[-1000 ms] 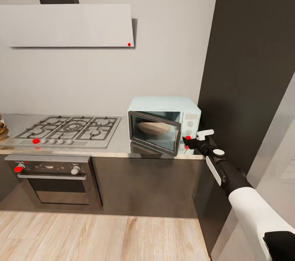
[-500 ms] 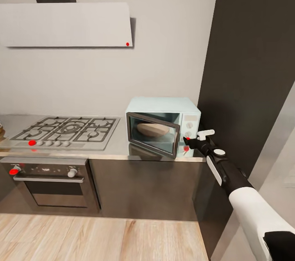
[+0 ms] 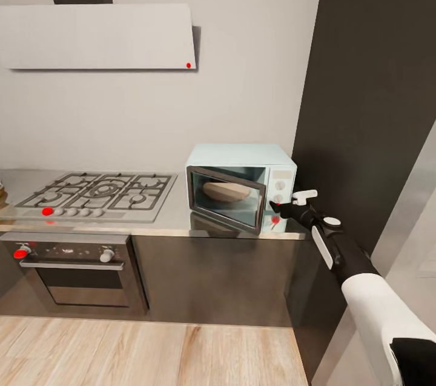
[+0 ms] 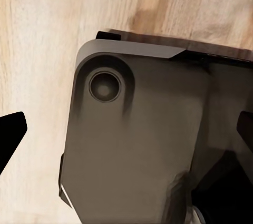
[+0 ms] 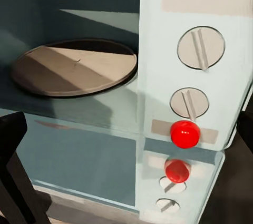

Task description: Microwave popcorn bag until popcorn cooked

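head view puts the microwave (image 3: 242, 187) on the steel countertop (image 3: 175, 216), hard against the tall dark cabinet (image 3: 369, 101), with the gas hob (image 3: 94, 192) well to its far side and the built-in oven (image 3: 79, 271) under that hob. its glass door (image 3: 227, 198) stands ajar, swung out toward the hob side, and through it a round tan turntable plate (image 3: 226, 191) shows inside the cavity. whether a popcorn bag is in there cannot be told. the right gripper (image 3: 283, 206) reaches to the microwave's control panel (image 3: 280, 183), its dark finger tip just beside the lower dial; how far its fingers are spread cannot be told.

right wrist view adds the panel up close: two slotted dials, upper dial (image 5: 201, 48) and lower dial (image 5: 190, 103), a red button (image 5: 185, 134) below them, all mirrored in the countertop. the turntable plate (image 5: 74, 66) lies bare on the cavity floor.

left wrist view looks down on the wooden floor (image 4: 47, 34) and the robot's dark base (image 4: 137, 145); the left gripper's (image 4: 126, 137) two dark fingertips sit far apart.
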Available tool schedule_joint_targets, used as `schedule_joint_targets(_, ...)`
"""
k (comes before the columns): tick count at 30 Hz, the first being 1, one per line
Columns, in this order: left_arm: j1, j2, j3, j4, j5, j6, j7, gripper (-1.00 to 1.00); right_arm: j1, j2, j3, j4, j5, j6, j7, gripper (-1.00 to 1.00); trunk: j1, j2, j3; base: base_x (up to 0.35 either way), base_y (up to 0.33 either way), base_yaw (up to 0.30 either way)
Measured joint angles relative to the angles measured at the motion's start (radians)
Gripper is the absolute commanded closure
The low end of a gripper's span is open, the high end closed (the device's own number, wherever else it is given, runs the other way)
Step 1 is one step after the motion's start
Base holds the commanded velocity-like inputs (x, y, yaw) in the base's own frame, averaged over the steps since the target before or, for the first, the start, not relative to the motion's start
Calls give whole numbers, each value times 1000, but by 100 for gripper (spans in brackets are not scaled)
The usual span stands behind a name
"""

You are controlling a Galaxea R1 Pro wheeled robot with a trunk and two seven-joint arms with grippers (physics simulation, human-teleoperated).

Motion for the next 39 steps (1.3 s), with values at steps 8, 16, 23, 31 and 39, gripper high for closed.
schedule_joint_targets(8,-1,1,0,0,0,0,0,-100,0,0,-2,0,0,0,1,-100,0,0,0,51,-36,0)
schedule_joint_targets(16,-3,2,0,0,0,0,0,-100,0,0,-2,2,4,-1,0,-100,0,0,0,64,-35,0)
schedule_joint_targets(23,-3,1,0,0,0,0,-1,-100,0,9,7,2,6,0,2,-100,0,0,0,0,0,0)
schedule_joint_targets(31,-2,0,0,0,0,0,-1,-100,0,16,10,13,6,0,3,-100,0,0,0,0,0,0)
schedule_joint_targets(39,-1,0,0,-1,0,0,-1,-100,0,10,10,16,13,-1,105,-100,0,0,0,0,0,0)
